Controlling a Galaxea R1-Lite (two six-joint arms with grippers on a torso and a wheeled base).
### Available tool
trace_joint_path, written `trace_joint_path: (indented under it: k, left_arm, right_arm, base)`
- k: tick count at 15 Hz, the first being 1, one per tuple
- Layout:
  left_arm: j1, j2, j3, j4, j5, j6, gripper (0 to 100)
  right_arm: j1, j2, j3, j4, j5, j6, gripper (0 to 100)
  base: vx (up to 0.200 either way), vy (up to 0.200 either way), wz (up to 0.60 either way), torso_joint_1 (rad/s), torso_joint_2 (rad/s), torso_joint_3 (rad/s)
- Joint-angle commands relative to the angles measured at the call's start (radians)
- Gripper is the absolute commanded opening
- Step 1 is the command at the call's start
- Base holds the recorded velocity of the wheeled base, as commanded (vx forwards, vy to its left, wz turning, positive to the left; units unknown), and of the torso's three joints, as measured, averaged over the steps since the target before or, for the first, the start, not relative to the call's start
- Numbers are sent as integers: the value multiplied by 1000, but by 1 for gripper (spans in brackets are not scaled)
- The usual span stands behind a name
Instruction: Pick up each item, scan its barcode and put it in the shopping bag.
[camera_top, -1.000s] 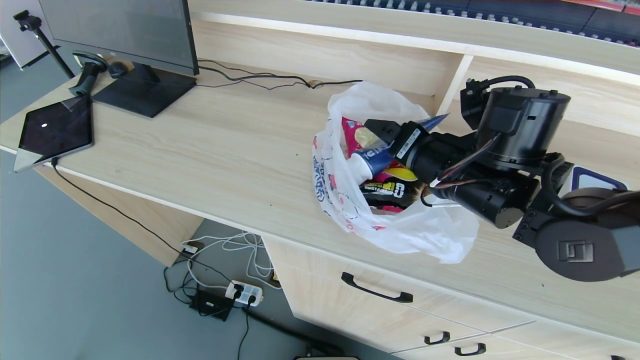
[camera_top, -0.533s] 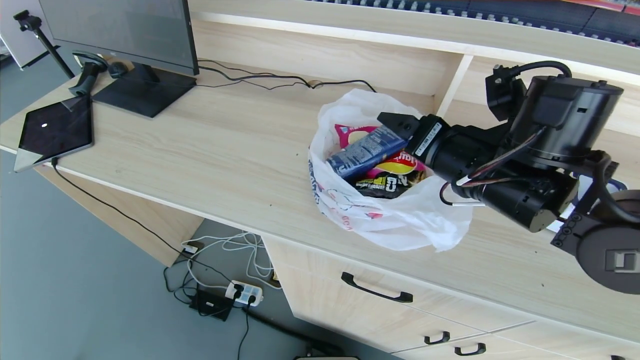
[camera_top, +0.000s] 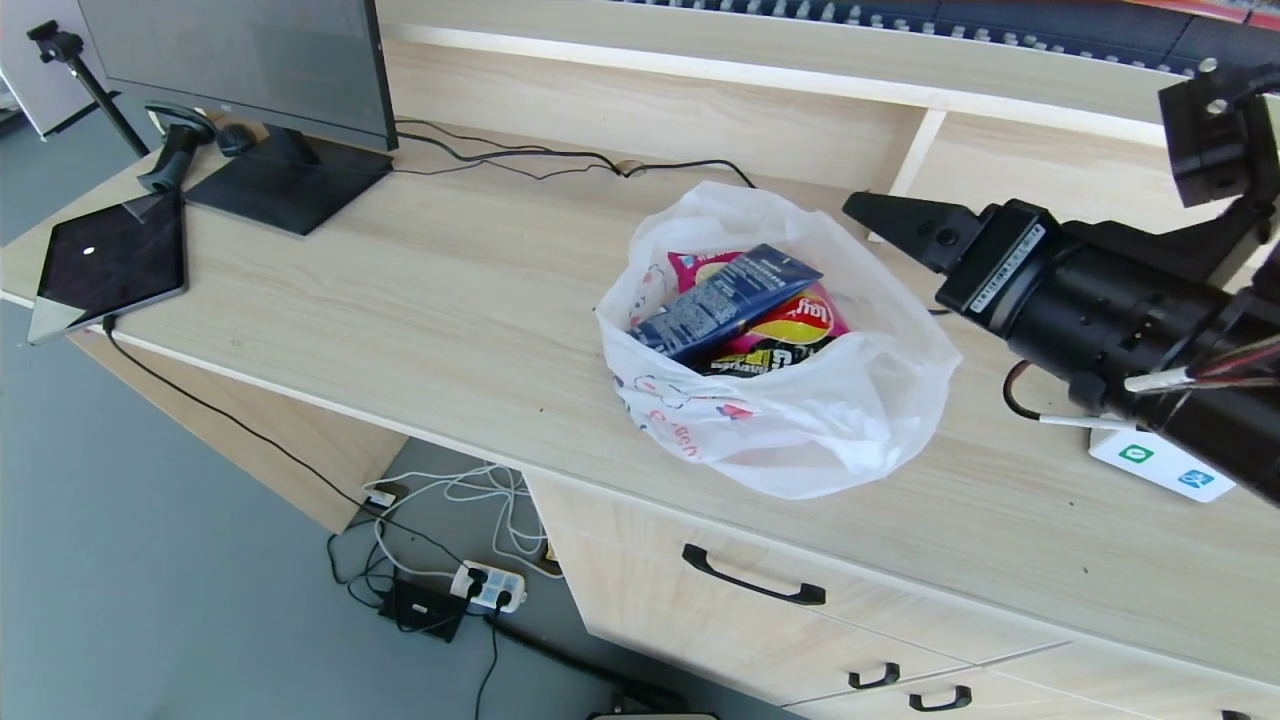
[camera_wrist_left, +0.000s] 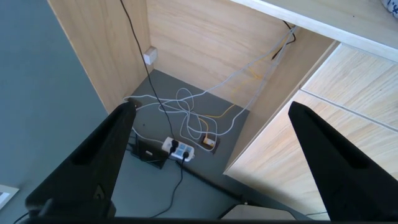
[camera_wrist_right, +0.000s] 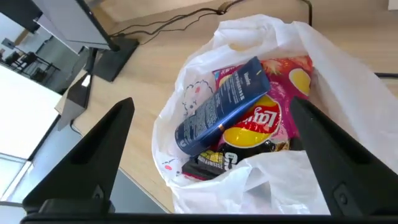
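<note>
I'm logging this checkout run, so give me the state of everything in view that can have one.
shopping bag: open, sitting on the counter, items inside
blue tube: in the bag, lying on the snack packs
right tool: open, empty, clear of the bag
left tool: open, empty, over floor cables
monitor: screen dark
tablet: screen dark but for a small white dot
drawers: shut

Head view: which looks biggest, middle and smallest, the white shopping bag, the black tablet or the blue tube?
1. White plastic shopping bag, clearly largest.
2. Flat black tablet.
3. Dark blue tube, though the bag's rim hides its lower end.
</note>
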Motion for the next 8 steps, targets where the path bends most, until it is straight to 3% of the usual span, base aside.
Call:
trace_joint_path:
  k: [1,4,8]
  left_arm:
    - [2,0,0,0,0,-1,100]
    - [0,0,0,0,0,1,100]
    - [0,0,0,0,0,-1,100]
  right_arm:
    - [5,-178,90,4,3,-57,100]
    - [40,-333,190,16,40,-130,100]
    - [45,-729,477,268,111,-244,100]
  base:
    - [0,0,0,0,0,0]
    - [0,0,0,0,0,0]
    - [0,0,0,0,0,0]
